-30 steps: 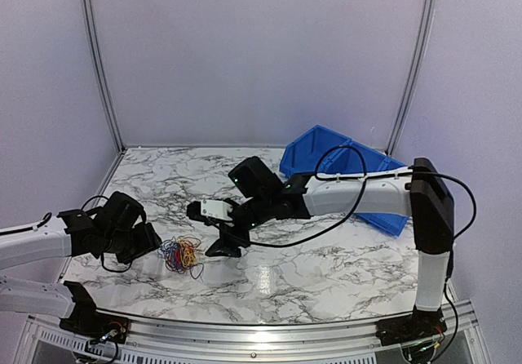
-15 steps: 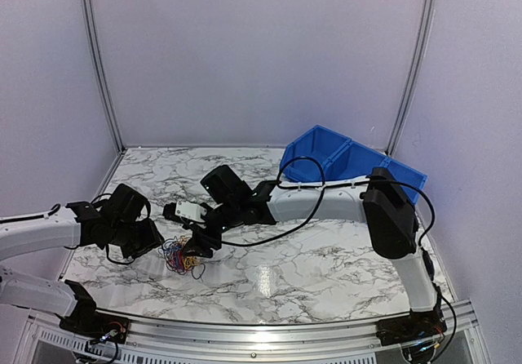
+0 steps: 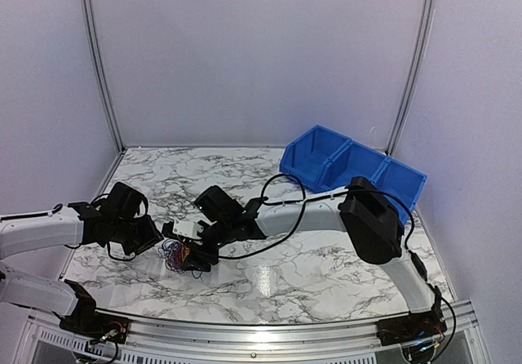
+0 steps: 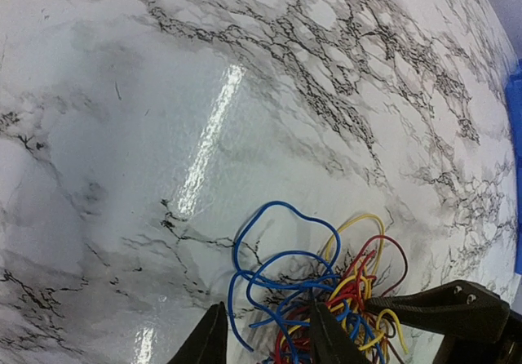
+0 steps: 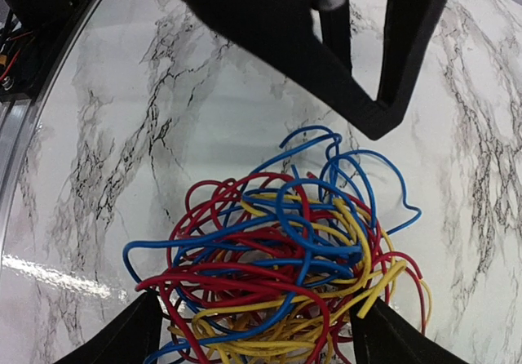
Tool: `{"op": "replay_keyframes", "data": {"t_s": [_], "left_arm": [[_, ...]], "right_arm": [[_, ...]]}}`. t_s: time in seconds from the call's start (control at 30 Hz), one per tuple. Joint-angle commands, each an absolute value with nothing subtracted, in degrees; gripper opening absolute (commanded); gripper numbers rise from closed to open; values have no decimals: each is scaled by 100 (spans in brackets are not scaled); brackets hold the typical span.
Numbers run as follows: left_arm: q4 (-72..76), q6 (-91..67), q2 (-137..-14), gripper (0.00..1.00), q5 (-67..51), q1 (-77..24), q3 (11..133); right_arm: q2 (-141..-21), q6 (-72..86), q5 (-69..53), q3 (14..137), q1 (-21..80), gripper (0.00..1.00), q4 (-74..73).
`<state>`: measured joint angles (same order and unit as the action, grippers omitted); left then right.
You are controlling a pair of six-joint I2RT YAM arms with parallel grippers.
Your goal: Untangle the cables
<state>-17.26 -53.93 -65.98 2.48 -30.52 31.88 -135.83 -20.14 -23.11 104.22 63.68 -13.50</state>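
Marble table (image 3: pixel 326 276) carries the cables (image 5: pixel 269 250), blue bin (image 3: pixel 352 166) well apart.

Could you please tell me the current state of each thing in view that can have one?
cables, bunched in one tangle on the table, not yet separated.
left tool, part open, blue strands between its jaws.
right tool, wide open, straddling the tangle, gripping nothing.
blue bin, open side up, nothing visible inside.

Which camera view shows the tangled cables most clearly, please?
The right wrist view: the cables fill its lower half, blue, red and yellow strands distinct. The left wrist view crops them at its bottom edge; top external shows only a small bunch.
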Motion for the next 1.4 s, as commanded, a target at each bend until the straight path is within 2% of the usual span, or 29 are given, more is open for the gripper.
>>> {"op": "replay_keyframes", "data": {"t_s": [0.0, 0.27, 0.4, 0.47, 0.53, 0.63, 0.67, 0.9, 1.17, 1.37], "left_arm": [[-1310, -5466, -6819, 37, -171, -2971, 3052], [-1224, -5511, -7109, 34, -435, -2971, 3055], [-1156, -5583, -7119, 19, -382, -2971, 2997], [-1141, -5598, -7111, 15, -334, -2971, 2989], [-1126, -5599, -7095, 12, -291, -2971, 2996], [-1123, -5592, -7049, 2, -206, -2974, 3020], [-1129, -5565, -7018, 0, -192, -2971, 3042], [-1516, -5053, -6429, 0, -40, -2963, 3576], [-3065, -4006, -5919, 0, 806, -2927, 5422], [-3655, -3359, -5669, 0, 1232, -2927, 6878]], "right_arm": [[-13669, -1925, -2140, 10646, 6460, 79, -1222], [-13776, -1820, -2022, 10676, 6486, 74, -1177], [-13808, -1849, -1943, 10668, 6495, 67, -1190], [-13810, -1896, -1915, 10636, 6495, 63, -1196], [-13808, -1944, -1909, 10574, 6504, 54, -1172], [-13825, -1988, -1950, 10492, 6504, 34, -1139], [-13839, -1994, -1959, 10464, 6504, 31, -1123], [-13922, -2000, -2001, 10303, 6504, 1, -1052], [-13931, -1914, -2018, 10195, 6504, 0, -1002], [-13894, -1868, -2074, 10177, 6504, 0, -1032]]}}
